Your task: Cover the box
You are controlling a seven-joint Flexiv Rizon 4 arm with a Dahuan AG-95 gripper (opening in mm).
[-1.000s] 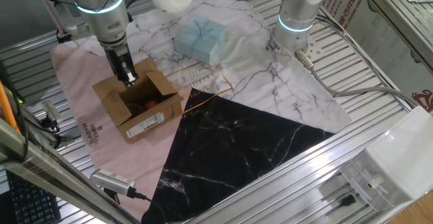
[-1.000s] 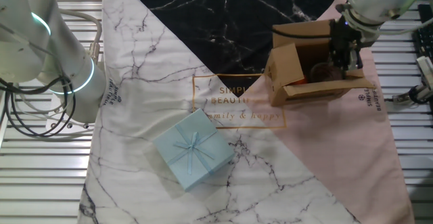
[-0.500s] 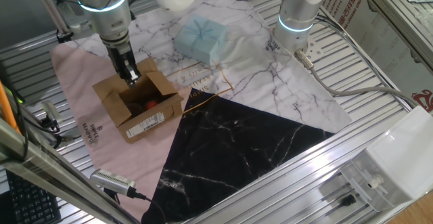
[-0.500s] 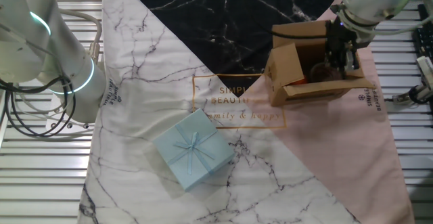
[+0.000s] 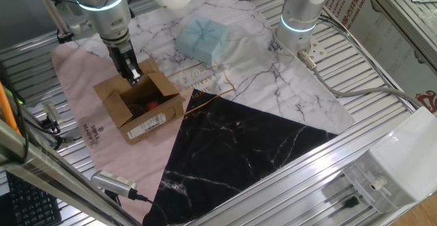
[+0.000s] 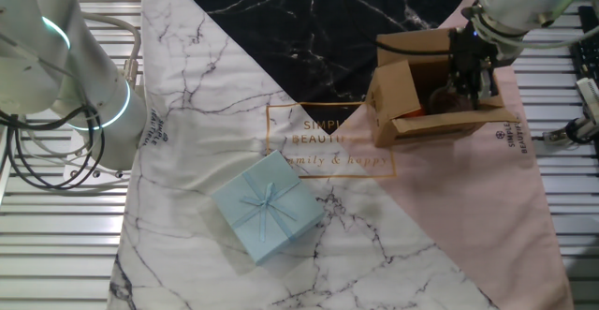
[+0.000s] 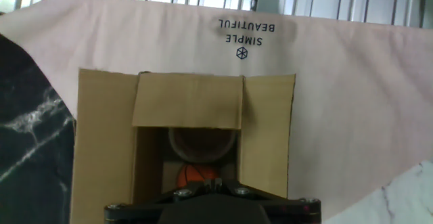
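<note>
1. The box (image 5: 140, 103) sits on the pink part of the cloth (image 5: 75, 82), flaps open, something orange and red inside.
2. The gripper (image 5: 132, 76) hangs at the box's far edge, beside a raised flap; its fingers are closed.
3. Thin cardboard is probably light and springy: push each flap (image 7: 187, 101) near its free edge, folding along the crease, gently so the box does not slide.

The box (image 5: 140, 103) is showing matt brown cardboard with a white paper label. The cloth (image 5: 225, 127) is lying smooth, marble-printed. The table (image 5: 382, 76) is gleaming as ribbed metal.
</note>
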